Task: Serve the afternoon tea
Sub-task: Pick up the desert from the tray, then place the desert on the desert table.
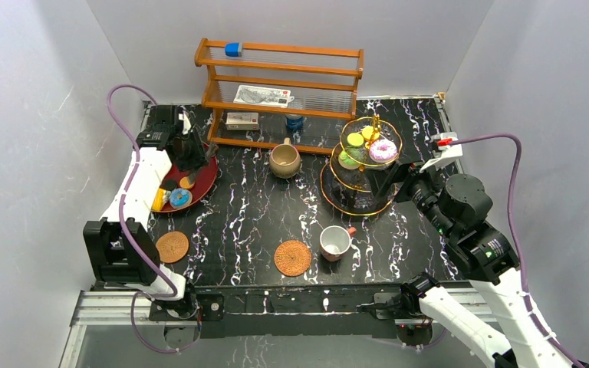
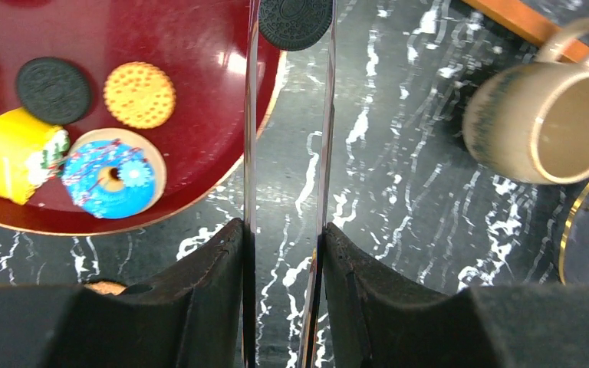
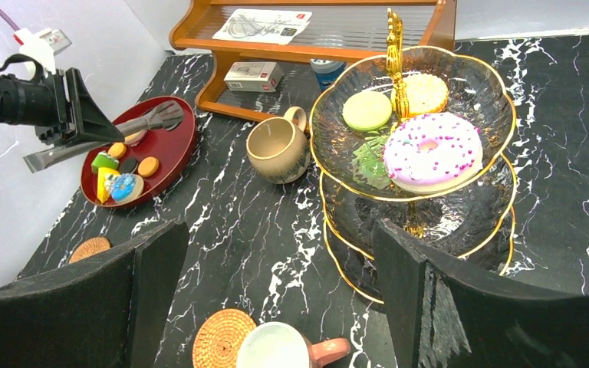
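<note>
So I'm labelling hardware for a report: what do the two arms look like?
The left arm and right arm both have white links, black joints and a trailing purple cable. The right arm carries a small green light. The left end effector and right end effector have black, wedge-shaped fingers.

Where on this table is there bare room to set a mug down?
Free: marble between the left coaster and middle coaster; the middle, bordered by red plate, tan mug, tiered stand. Crowded: the back, around rack, mug and stand.
</note>
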Tool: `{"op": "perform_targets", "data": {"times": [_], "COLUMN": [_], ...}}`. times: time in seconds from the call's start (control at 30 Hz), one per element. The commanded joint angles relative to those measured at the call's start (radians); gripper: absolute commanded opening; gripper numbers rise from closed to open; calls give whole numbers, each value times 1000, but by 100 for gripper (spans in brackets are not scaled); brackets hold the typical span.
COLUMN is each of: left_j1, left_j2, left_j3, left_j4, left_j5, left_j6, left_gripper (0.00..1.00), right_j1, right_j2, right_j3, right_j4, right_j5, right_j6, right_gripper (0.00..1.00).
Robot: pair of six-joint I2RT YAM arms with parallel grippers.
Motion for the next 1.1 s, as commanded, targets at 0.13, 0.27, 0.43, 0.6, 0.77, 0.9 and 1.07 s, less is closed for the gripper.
{"op": "perform_targets", "data": {"times": [0.13,0.27,0.43,0.6,0.77,0.9,1.07], "left_j1": [-84,-152,-249,-318,-378,-432,-491], "left_j2": [-64,-66,-65,-67,-68,-63,-46], "left_j3": [124,182,250,312,382,426,470], "left_j4": [-39,-50,-50,-51,-47,-46,-38], "left_j5": [119,121,151,204,249,252,271], "left_j6": [-17,-32,-61,-92,-123,-142,-156], "left_gripper": [32,32,32,32,31,31,31], "right_j1": [4,4,4,4,5,4,3], "right_j2": [-4,-2,-5,-10,-13,-10,-8], "right_j3": [66,74,75,73,73,73,72], "right_j4": [14,7,2,-7,-11,-8,-6], "right_j5": [33,39,46,47,56,57,57], "right_j6": [-2,-2,0,3,4,5,7], "right_gripper": [99,99,99,99,99,99,99]}}
